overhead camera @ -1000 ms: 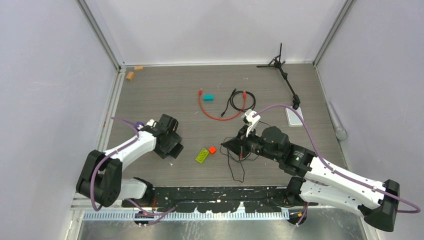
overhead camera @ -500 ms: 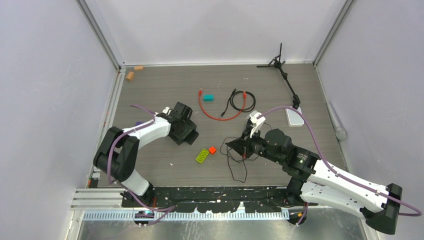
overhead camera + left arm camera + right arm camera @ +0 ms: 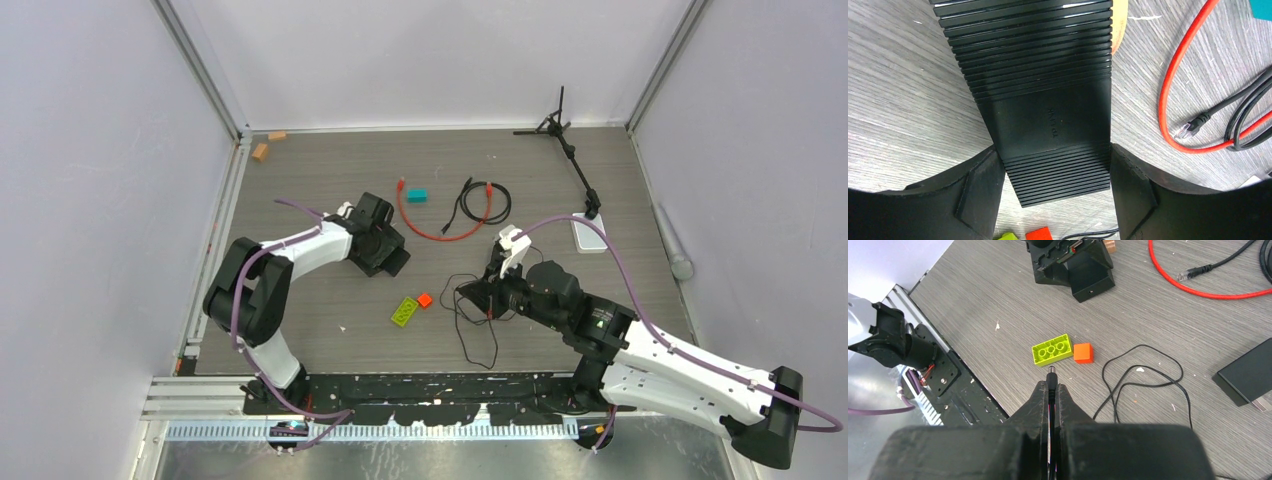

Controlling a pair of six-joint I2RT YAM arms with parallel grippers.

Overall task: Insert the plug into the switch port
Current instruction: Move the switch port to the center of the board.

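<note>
The left gripper (image 3: pixel 386 252) sits left of centre on the grey wood-grain table (image 3: pixel 300 180). Its fingers (image 3: pixel 979 192) stand wide apart and press against the two sides of a black ribbed switch (image 3: pixel 1048 100). Whether that box rests on the table or hangs just above it cannot be told.

The small tip of the red-orange cable (image 3: pixel 425 230) lies on the table farther back, just left of a teal block (image 3: pixel 417 194) and well apart from both grippers. The cable curves from there toward a coiled black cable (image 3: pixel 487 205). That cable's own clear-tipped connector (image 3: pixel 1185 130) lies inside the red loop.

The right gripper (image 3: pixel 1050 390) hangs over the near middle of the table with its fingers pressed together on the plug, a small black barrel connector (image 3: pixel 1052 374), which pokes out past the tips. A thin black wire (image 3: pixel 1143 365) loops across the table beside it, near a black power brick (image 3: pixel 1248 372).

Two small pieces lie just beyond the barrel connector's tip — a lime-green brick (image 3: pixel 1052 350) and an orange cube (image 3: pixel 1083 352), side by side.
</note>
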